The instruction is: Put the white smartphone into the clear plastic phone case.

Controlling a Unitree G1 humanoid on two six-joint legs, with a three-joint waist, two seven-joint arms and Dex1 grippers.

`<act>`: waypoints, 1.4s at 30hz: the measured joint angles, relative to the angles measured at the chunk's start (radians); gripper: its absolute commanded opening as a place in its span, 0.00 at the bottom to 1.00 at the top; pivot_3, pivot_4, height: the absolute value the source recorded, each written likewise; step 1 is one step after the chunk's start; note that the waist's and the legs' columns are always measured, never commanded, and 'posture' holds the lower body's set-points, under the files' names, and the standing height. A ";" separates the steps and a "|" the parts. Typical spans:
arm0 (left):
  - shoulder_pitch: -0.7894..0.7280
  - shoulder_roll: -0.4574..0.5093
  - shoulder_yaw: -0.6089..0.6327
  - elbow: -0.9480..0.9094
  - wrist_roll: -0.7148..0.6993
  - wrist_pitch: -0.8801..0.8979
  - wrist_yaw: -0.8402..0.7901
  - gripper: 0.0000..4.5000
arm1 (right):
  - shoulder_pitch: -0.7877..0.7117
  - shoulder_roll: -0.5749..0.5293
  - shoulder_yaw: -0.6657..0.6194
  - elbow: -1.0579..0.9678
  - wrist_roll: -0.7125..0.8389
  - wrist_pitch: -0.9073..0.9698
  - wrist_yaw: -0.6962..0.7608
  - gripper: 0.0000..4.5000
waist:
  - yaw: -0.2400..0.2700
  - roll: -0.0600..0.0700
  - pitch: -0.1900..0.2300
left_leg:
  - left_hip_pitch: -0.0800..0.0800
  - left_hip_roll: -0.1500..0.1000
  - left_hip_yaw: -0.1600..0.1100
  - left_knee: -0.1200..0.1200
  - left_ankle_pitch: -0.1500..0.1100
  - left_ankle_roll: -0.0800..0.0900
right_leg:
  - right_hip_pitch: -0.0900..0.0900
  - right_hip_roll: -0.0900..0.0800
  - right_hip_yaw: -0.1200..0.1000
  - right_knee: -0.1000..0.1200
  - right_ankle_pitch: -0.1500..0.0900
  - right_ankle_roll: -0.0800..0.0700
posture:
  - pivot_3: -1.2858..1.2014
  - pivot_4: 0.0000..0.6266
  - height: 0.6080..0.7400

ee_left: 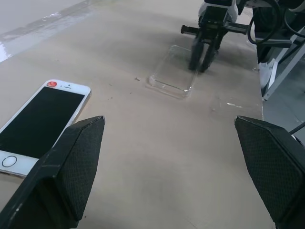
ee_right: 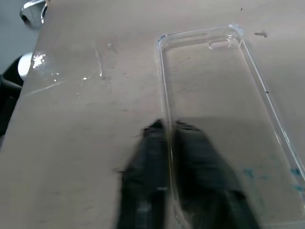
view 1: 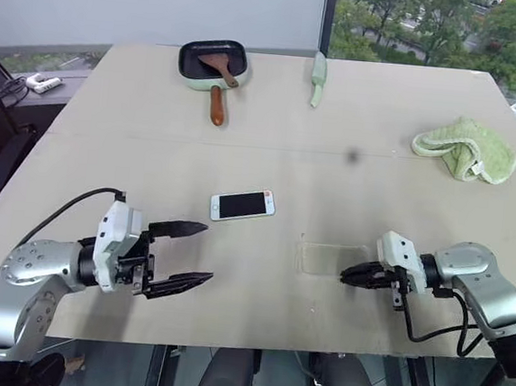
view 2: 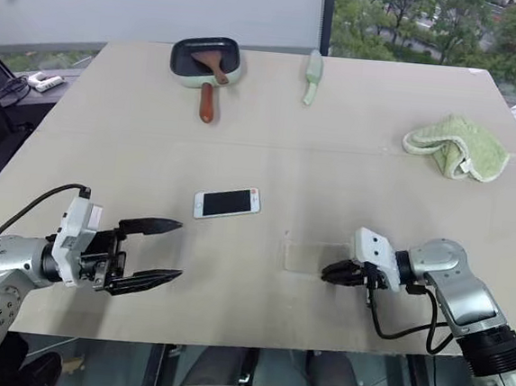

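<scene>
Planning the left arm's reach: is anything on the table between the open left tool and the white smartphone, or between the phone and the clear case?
Nothing visible. Bare table separates the open left tool from the white smartphone, and the phone from the clear case, where the right tool sits at its edge.

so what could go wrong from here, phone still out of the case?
1. The right claw has its fingers astride the side wall of the clear case; pulling away could drag or flip the light shell.
2. The white smartphone lies flat on the table, apart from the case, little edge for the open left claw to catch.
</scene>
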 measured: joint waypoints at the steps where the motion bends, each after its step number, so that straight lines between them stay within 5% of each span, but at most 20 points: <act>1: 0.000 0.000 0.000 0.000 0.001 -0.001 0.000 1.00 | -0.005 0.000 0.000 0.004 -0.002 -0.004 -0.002 0.53 | 0.000 0.000 0.000 | 0.000 0.000 0.000 0.000 0.000 0.000 | 0.000 0.000 0.000 0.000 0.000 0.000 | 0.52 0.24 1.00; 5: 0.000 -0.001 -0.002 0.002 0.010 -0.009 -0.001 1.00 | -0.006 -0.010 -0.004 -0.003 0.013 0.011 -0.002 0.95 | 0.000 0.000 0.000 | 0.000 0.000 0.000 0.000 0.000 0.000 | 0.000 -0.001 0.000 0.000 0.000 0.000 | 0.52 0.24 1.00; 6: 0.000 -0.001 -0.003 0.005 0.014 -0.013 -0.001 1.00 | -0.005 -0.015 -0.007 -0.008 0.019 0.021 -0.002 0.98 | 0.000 0.000 0.000 | 0.000 0.000 0.000 0.000 0.000 0.000 | 0.000 -0.002 0.000 0.000 0.000 0.000 | 0.52 0.24 1.00; 12: -0.032 -0.020 -0.017 0.057 0.062 -0.020 0.057 1.00 | 0.036 -0.053 -0.065 -0.158 0.143 0.171 -0.006 0.98 | 0.002 0.001 0.001 | -0.001 0.000 -0.002 0.000 0.000 0.000 | 0.000 -0.003 -0.002 0.000 0.000 0.000 | 0.52 0.24 1.00; 20: -0.268 -0.061 -0.144 0.237 0.219 -0.072 0.157 1.00 | 0.034 -0.042 -0.082 -0.273 0.224 0.287 -0.082 0.98 | 0.003 0.000 0.002 | -0.001 -0.001 -0.002 0.001 0.000 0.000 | 0.000 0.000 -0.002 0.000 0.000 0.001 | 0.52 0.24 1.00; 41: -0.652 -0.132 -0.313 0.867 0.434 -0.323 0.056 1.00 | 0.060 -0.026 -0.094 -0.333 0.269 0.338 -0.196 0.98 | 0.004 0.000 0.002 | -0.002 -0.003 -0.003 0.002 0.000 0.000 | 0.000 0.001 -0.004 0.002 0.000 0.001 | 0.52 0.24 1.00; 42: -0.667 -0.136 -0.314 0.891 0.437 -0.335 0.045 0.94 | 0.062 -0.026 -0.098 -0.333 0.271 0.338 -0.198 0.99 | 0.005 0.000 0.002 | -0.002 -0.003 -0.004 0.002 0.000 0.000 | 0.000 0.000 -0.004 0.002 0.000 0.001 | 0.52 0.24 1.00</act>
